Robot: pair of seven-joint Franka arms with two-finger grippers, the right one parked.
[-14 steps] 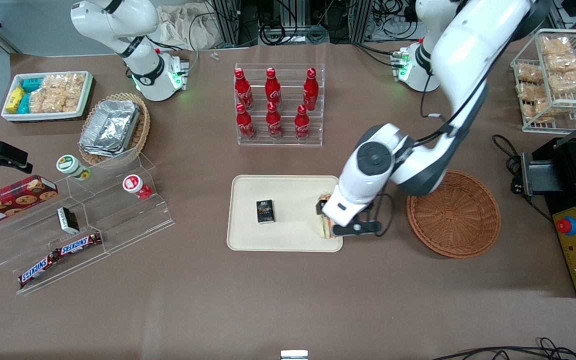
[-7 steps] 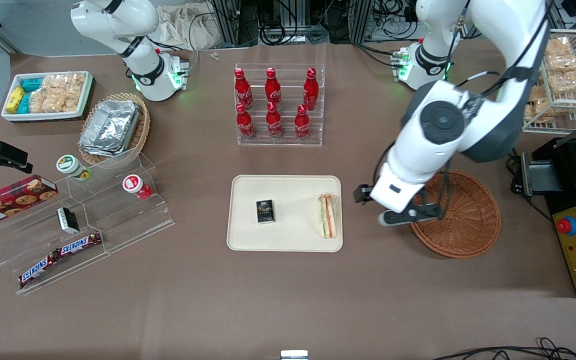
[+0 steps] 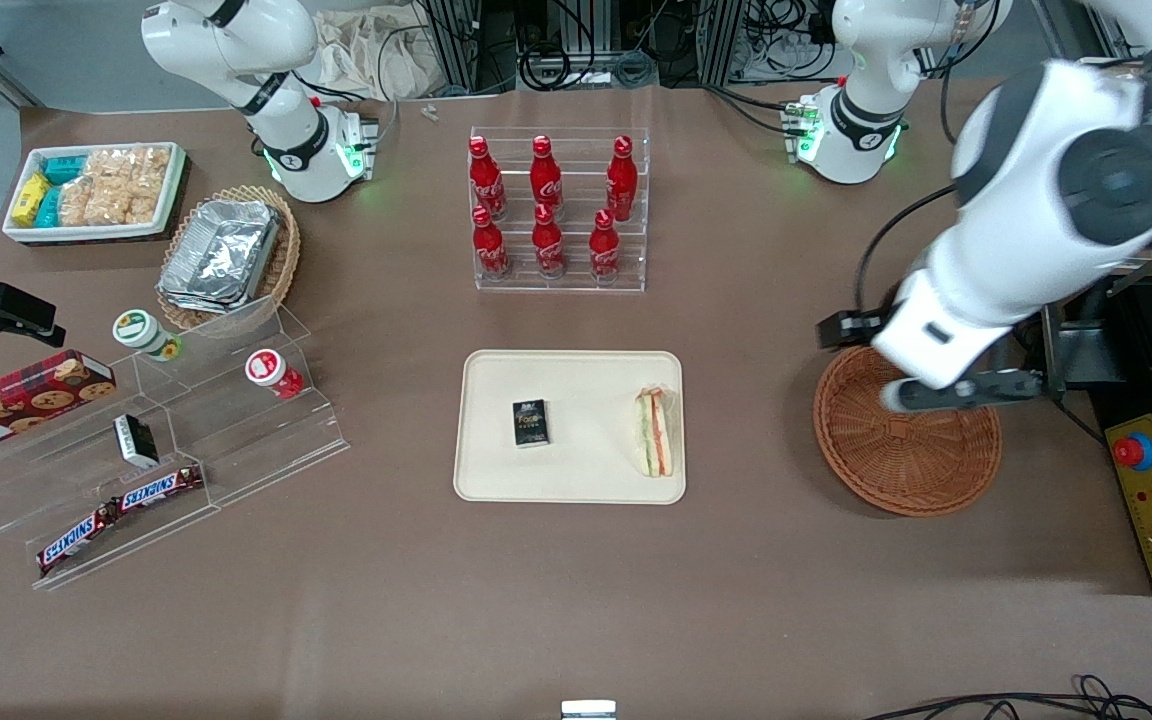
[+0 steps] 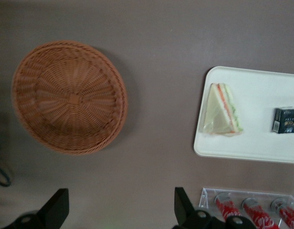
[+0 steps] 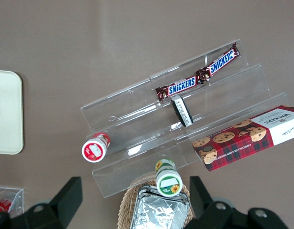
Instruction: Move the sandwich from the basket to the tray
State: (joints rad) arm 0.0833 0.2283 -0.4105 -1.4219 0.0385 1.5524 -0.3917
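Note:
The sandwich [image 3: 654,432] lies on the cream tray [image 3: 576,470], near the tray edge that faces the basket. In the left wrist view the sandwich [image 4: 222,110] rests flat on the tray [image 4: 261,148], showing its striped filling. The reddish-brown basket [image 3: 906,460] holds nothing, and the wrist view shows the basket [image 4: 69,98] bare inside. My gripper [image 3: 946,390] hangs high over the basket's rim, well away from the tray. The gripper [image 4: 119,210] is open with only brown table between its fingers.
A small black box [image 3: 530,422] also sits on the tray. A clear rack of red cola bottles [image 3: 558,212] stands farther from the front camera than the tray. A black machine with a red button [image 3: 1151,470] flanks the basket. Clear stepped shelves with snacks [image 3: 151,440] lie toward the parked arm's end.
The gripper let go of the sandwich on the tray, rose, and swung away to above the basket. The sandwich has stayed put since half a second ago.

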